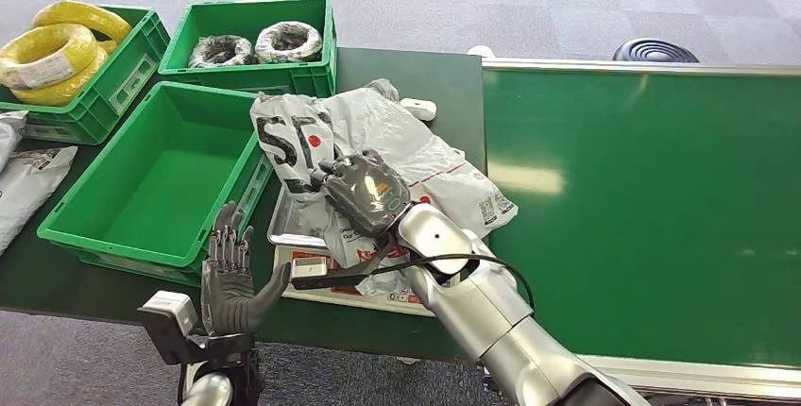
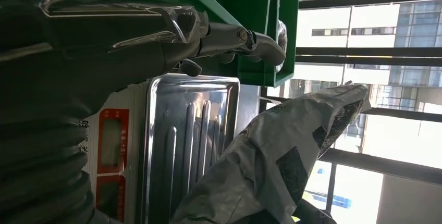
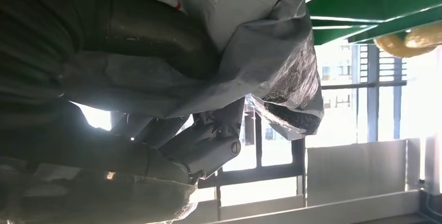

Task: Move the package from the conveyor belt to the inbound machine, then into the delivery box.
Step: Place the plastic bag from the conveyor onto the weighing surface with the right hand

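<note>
The right hand [image 1: 366, 194] holds the grey package [image 1: 378, 146] mid-frame above the metal tray [image 1: 283, 227]; the left hand [image 1: 231, 279], lower left, is open wide.

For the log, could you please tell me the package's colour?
Grey package with black lettering, clearest in head view.

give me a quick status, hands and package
Right hand grips the grey package over the steel scale tray. Left hand open, holding nothing, beside the empty green crate. Nothing between package and crate.
</note>
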Controlling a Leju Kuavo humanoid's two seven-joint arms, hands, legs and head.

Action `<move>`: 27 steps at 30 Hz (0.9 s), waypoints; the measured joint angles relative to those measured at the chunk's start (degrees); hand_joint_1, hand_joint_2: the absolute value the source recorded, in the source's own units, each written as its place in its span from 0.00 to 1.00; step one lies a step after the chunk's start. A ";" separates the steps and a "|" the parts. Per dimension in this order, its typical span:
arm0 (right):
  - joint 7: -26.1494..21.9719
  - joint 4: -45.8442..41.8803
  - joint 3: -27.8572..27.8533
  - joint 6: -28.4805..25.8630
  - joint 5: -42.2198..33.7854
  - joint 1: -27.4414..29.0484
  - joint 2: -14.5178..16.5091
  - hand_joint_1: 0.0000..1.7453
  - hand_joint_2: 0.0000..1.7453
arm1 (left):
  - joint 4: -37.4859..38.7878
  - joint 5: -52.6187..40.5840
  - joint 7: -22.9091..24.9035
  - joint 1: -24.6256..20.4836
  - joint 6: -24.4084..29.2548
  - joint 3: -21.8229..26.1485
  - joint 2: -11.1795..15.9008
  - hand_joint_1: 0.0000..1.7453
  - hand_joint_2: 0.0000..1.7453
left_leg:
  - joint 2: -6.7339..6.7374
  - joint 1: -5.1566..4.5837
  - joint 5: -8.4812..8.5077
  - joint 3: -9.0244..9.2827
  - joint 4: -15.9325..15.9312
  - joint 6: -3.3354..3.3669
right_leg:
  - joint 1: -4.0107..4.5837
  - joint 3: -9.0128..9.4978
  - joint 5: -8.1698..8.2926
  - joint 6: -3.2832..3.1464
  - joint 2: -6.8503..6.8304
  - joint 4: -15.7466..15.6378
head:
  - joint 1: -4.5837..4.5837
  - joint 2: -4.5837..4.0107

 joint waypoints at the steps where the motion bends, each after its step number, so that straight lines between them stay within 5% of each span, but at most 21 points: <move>1: -0.31 -0.08 0.85 0.20 -0.78 0.24 -0.19 0.25 1.00 | -0.02 0.08 0.01 0.14 0.08 0.02 0.03 0.00 1.00 | 0.00 0.00 0.00 0.00 0.00 0.00 | 0.00 0.00 0.00 0.00 0.00 0.00 | 0.00 0.00; 2: -0.51 -0.14 1.71 0.39 -1.58 0.53 -0.37 0.00 1.00 | -0.10 0.11 0.01 0.31 0.21 0.04 0.06 0.00 1.00 | 0.00 0.00 0.00 0.00 0.00 0.00 | 0.00 0.00 0.00 0.00 0.00 0.00 | 0.00 0.00; 11: 2.30 -0.65 6.19 -0.72 -3.89 1.85 -1.58 0.00 1.00 | -1.09 0.35 0.00 1.71 0.84 0.08 0.09 0.00 1.00 | 0.00 0.00 -0.01 0.00 0.00 0.00 | 0.00 0.00 0.00 0.00 0.00 -0.01 | 0.00 0.00; 18: 14.99 -9.17 0.08 -18.82 6.83 3.01 -3.56 0.00 1.00 | -2.19 0.74 0.00 3.09 2.65 -0.03 0.15 0.00 1.00 | -0.01 -0.01 0.00 0.01 0.03 0.00 | -0.01 0.01 0.00 0.00 -0.01 -0.01 | 0.01 0.00; 20: 8.45 -16.72 -6.80 -20.06 4.47 5.12 -2.62 0.00 1.00 | -2.30 0.87 -0.01 3.69 3.42 -0.25 0.25 0.00 1.00 | -0.02 -0.02 -0.01 -0.02 0.03 0.00 | -0.02 -0.03 0.00 0.00 -0.02 -0.01 | 0.01 0.00; 24: -14.44 -34.63 -25.66 -20.49 -16.63 8.72 2.26 0.00 1.00 | -2.27 0.97 -0.02 4.49 3.65 -1.17 0.53 0.00 1.00 | -0.29 -0.03 -0.02 -0.10 0.03 0.00 | -0.03 -0.01 -0.08 0.01 -0.29 -0.02 | 0.02 0.00; 27: -16.32 -45.79 -32.52 -20.43 -23.00 10.70 3.80 0.00 1.00 | -2.16 0.92 -0.02 4.35 3.10 -1.41 0.70 0.00 1.00 | -0.11 -0.06 -0.07 -0.04 0.01 -0.02 | -0.06 0.01 -0.08 -0.04 -0.18 -0.03 | 0.00 0.00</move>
